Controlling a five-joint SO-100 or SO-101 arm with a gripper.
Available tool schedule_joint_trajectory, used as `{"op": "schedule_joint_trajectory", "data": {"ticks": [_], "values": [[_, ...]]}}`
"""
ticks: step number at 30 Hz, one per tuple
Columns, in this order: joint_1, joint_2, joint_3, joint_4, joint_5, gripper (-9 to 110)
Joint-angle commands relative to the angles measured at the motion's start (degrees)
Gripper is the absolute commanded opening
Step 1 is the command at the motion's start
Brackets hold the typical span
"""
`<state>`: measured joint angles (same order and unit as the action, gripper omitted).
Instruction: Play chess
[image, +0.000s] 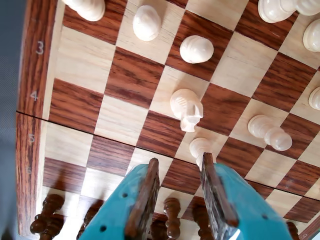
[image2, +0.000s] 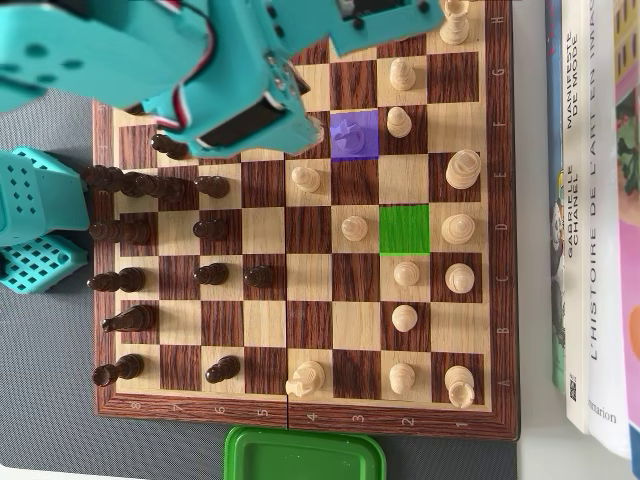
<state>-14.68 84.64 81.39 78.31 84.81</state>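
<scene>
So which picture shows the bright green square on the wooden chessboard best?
The overhead view. The bright green square shows whole there, with no piece on it. The wrist view shows only plain brown and cream squares, no green one.

The tool (image: 177, 172) hangs with jaws apart over the chessboard (image: 135, 80), near a white knight (image: 186, 108).

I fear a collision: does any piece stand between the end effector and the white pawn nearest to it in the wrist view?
Nothing visible does. The white pawn stands just ahead of the open end effector, by its right-hand finger in this view. The white knight is beyond it, not between.
</scene>
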Motion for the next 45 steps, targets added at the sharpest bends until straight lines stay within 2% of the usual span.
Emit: {"op": "schedule_joint_trajectory", "data": {"ticks": [1,11,45], "values": [[0.79,-0.18,-2.81,0.09,-0.26,14],[3.52,-4.22,-4.57,0.09,-3.78,14],[2.2,-10.28,-9.67,0.09,-3.78,14]]}}
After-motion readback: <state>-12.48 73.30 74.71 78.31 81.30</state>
